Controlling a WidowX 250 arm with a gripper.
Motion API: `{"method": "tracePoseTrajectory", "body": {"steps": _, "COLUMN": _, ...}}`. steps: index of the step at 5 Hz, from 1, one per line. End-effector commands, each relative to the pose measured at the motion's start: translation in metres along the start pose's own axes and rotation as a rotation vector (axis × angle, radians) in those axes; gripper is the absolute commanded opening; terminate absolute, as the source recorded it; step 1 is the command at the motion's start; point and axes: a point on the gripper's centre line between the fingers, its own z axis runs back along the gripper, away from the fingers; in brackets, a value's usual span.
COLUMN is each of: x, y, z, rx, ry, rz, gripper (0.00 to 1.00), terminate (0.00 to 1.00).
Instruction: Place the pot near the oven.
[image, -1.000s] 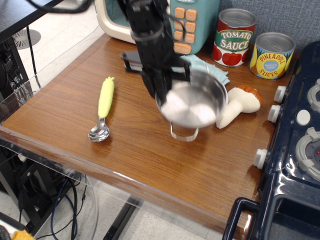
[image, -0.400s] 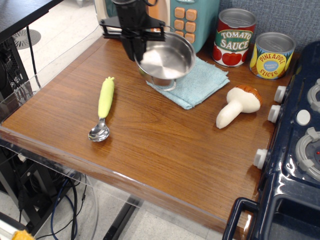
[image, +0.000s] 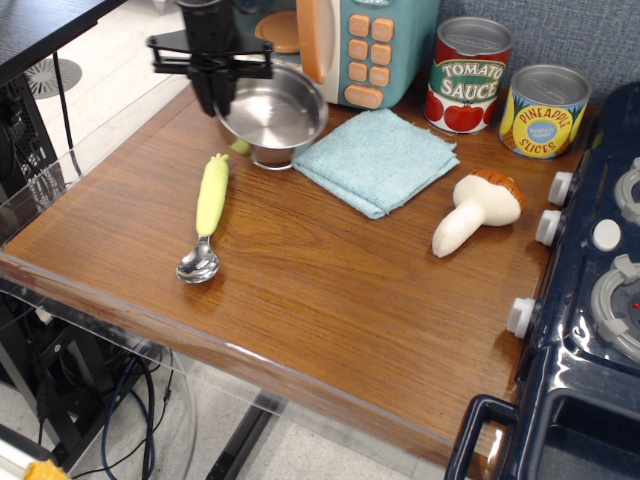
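The shiny steel pot (image: 272, 115) is at the back left of the wooden table, just in front of the toy oven (image: 345, 45), which has a cream body, teal front, orange buttons and an orange door handle. My black gripper (image: 213, 92) comes down from above and is shut on the pot's left rim. The pot looks tilted, its open top tipped toward the camera, and at or just above the table; I cannot tell whether it touches. Its handles are hard to see.
A light blue cloth (image: 377, 160) lies right of the pot. A spoon with a yellow-green handle (image: 207, 213) lies in front of it. A toy mushroom (image: 474, 210), tomato sauce can (image: 469, 75) and pineapple can (image: 543, 110) stand right. A navy stove (image: 590, 300) fills the right edge.
My gripper has carried the pot from the middle of the table, over the blue cloth, leftward and back to the spot in front of the oven. The cloth is now fully uncovered.
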Motion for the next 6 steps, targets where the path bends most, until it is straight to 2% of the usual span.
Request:
{"method": "tracePoseTrajectory", "body": {"steps": 1, "x": 0.011, "y": 0.031, "z": 0.002, "rx": 0.045, "ry": -0.009, "rz": 0.066, "gripper": 0.00, "terminate": 0.00}}
{"method": "tracePoseTrajectory", "body": {"steps": 3, "x": 0.016, "y": 0.035, "z": -0.020, "rx": 0.053, "ry": 0.008, "rz": 0.110, "gripper": 0.00, "terminate": 0.00}}
{"method": "tracePoseTrajectory", "body": {"steps": 4, "x": 0.017, "y": 0.037, "z": -0.019, "rx": 0.070, "ry": 0.009, "rz": 0.157, "gripper": 1.00, "terminate": 0.00}}
{"method": "tracePoseTrajectory", "body": {"steps": 6, "x": 0.012, "y": 0.037, "z": -0.012, "rx": 0.092, "ry": 0.021, "rz": 0.190, "gripper": 1.00, "terminate": 0.00}}
